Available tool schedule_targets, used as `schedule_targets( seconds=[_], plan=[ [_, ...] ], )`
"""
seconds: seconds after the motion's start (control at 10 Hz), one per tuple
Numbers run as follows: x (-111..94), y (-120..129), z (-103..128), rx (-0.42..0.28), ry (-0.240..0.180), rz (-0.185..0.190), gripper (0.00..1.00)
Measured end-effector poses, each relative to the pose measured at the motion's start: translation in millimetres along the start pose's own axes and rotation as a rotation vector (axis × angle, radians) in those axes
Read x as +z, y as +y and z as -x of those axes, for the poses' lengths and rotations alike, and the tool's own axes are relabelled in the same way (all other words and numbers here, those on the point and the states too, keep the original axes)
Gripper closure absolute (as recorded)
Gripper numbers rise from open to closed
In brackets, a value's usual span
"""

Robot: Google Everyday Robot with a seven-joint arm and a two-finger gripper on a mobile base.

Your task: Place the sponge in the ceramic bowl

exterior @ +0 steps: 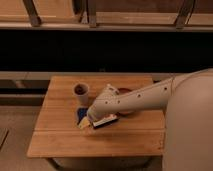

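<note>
The blue sponge (81,115) lies on the wooden table (60,142), left of centre. My white arm reaches in from the right, and my gripper (90,119) comes down at its end, right over the sponge's right edge. The orange ceramic bowl (124,91) sits behind the arm. Only a sliver of its rim shows above the forearm.
A small white cup (81,93) with dark contents stands just behind the sponge. A flat white-red-black box (106,122) lies right of the sponge, under the arm. A dark shelf and rail run behind the table.
</note>
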Motion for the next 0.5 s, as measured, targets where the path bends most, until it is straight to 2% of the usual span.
schedule_targets(
  seconds=[0.3, 0.5],
  plan=[
    [1, -1, 2, 0.005, 0.009, -0.006, 0.2],
    [19, -16, 5, 0.075, 0.051, -0.019, 0.2]
  ],
)
